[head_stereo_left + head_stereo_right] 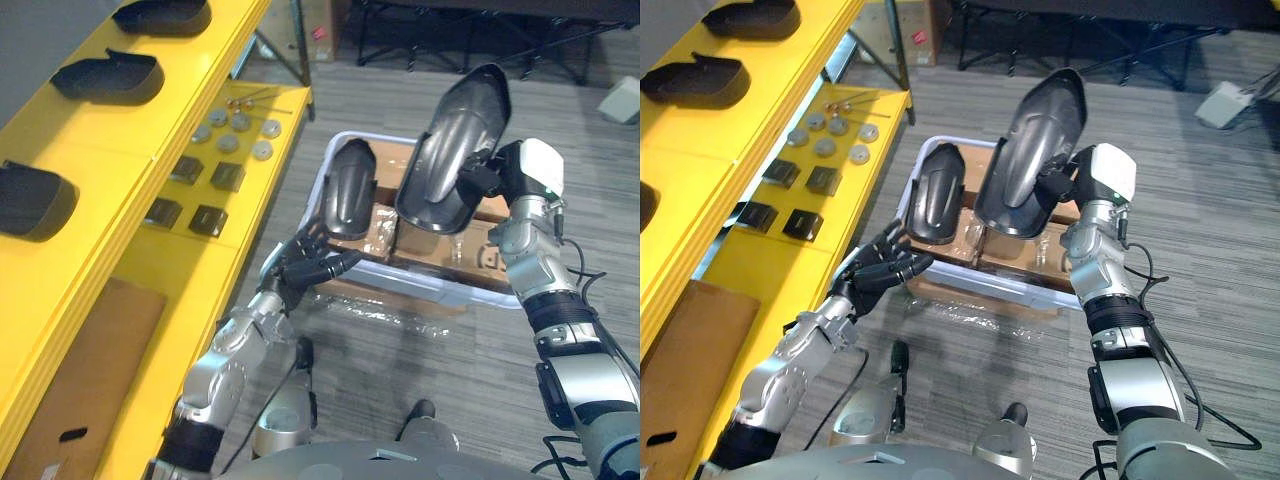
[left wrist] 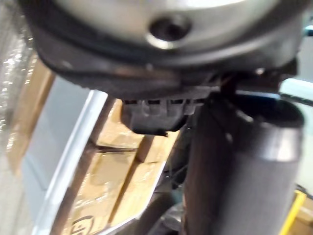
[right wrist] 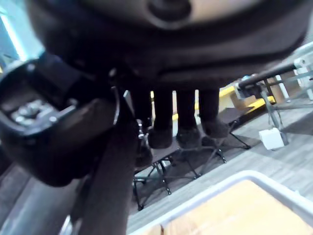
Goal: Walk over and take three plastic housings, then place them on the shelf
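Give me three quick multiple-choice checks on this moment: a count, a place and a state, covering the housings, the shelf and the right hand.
1. How many dark housings lie on the top level of the yellow shelf?
A. One
B. Three
C. Five

2. Where is the large housing?
A. Held up in the right hand
B. On the shelf's top level
C. On the shelf's lower level

3. How are the right hand's fingers?
A. Straight, touching nothing
B. Curled round the large housing
C. Curled on nothing

Answers:
1 B: three dark housings sit in a row along the top level.
2 A: it stands tilted up from the right hand, off the shelf.
3 B: the right wrist view shows them curled beside the housing's dark body.
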